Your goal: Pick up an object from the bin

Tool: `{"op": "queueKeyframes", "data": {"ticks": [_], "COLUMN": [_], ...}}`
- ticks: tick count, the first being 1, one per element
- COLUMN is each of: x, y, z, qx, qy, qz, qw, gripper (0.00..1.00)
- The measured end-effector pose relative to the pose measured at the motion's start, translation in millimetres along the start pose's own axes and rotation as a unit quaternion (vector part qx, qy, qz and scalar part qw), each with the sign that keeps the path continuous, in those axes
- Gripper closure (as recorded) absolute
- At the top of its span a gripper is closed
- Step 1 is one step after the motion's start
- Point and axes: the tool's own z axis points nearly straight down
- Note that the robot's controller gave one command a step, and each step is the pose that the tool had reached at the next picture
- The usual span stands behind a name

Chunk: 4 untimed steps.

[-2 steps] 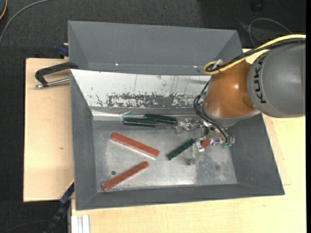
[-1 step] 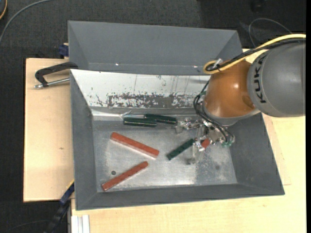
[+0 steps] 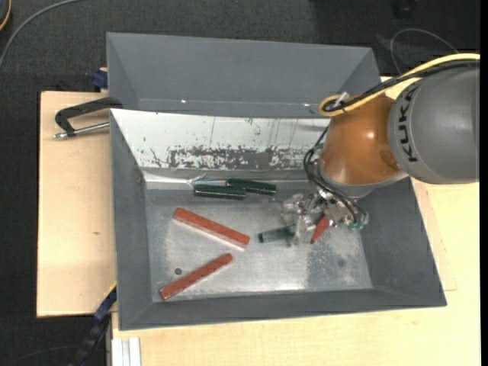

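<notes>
Behind the scuffed grey bin (image 3: 126, 204) lies dark carpet (image 3: 229, 6).

a thick rounded grey arm link (image 3: 450, 120) carries black "kuka" lettering (image 3: 404, 132) on its side. a glossy orange dome cover (image 3: 357, 147) caps the wrist. a yellow cable (image 3: 396, 82) loops over it. below, a small silvery metal gripper (image 3: 309, 223) with dark wires.

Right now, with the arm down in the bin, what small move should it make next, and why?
Probably a slight shift toward the view's left. The end effector hangs low at the bin's right side, and a short dark green piece lies just left of it. The two red sticks lie farther off, so the green piece looks the easier pick.
</notes>
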Motion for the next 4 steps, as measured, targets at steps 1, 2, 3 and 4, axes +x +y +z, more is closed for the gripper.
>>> {"op": "queueKeyframes", "data": {"ticks": [1,2,3,4], "x": [-1.6,-3.8,-6.2,-9.5], "y": [-0.2,-0.3,-0.1,0.0], "z": [-6.9,-27.5,-53.7,-119.6], "qx": [0.000,0.001,0.001,0.001], "qy": [-0.0008,-0.0016,-0.0022,-0.0043], "qz": [0.000,0.000,0.000,0.000], "qw": [1.0000,1.0000,1.0000,1.0000], "gripper": [1.00,1.00,1.00,1.00]}}
